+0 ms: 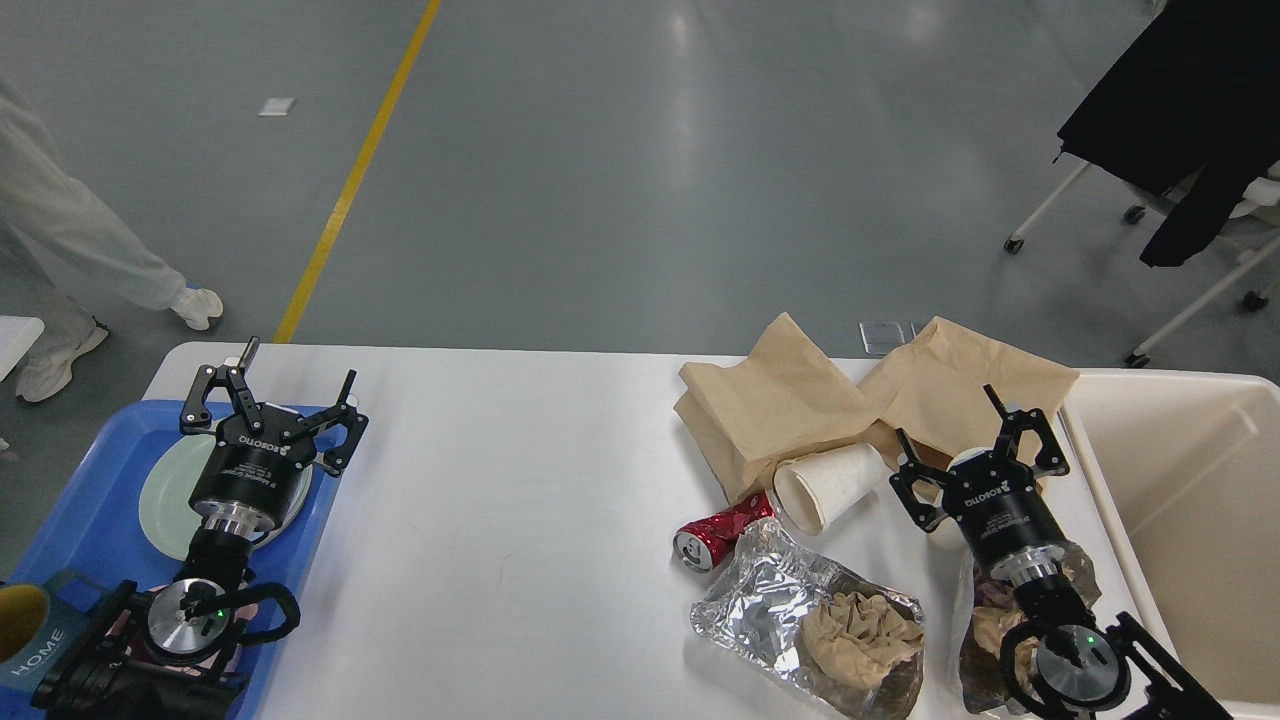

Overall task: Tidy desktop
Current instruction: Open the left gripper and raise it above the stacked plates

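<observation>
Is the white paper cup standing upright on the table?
No, the white paper cup lies on its side on the desktop, its open mouth facing the camera, beside the crushed red can.

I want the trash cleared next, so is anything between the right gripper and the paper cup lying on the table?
Nothing visible blocks it. The right gripper is open, just right of the paper cup, which lies on its side on the table against the brown bags. Only bare tabletop shows between them.

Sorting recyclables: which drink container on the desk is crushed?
The red can, dented and lying on its side left of the white paper cup, which keeps its shape.
</observation>
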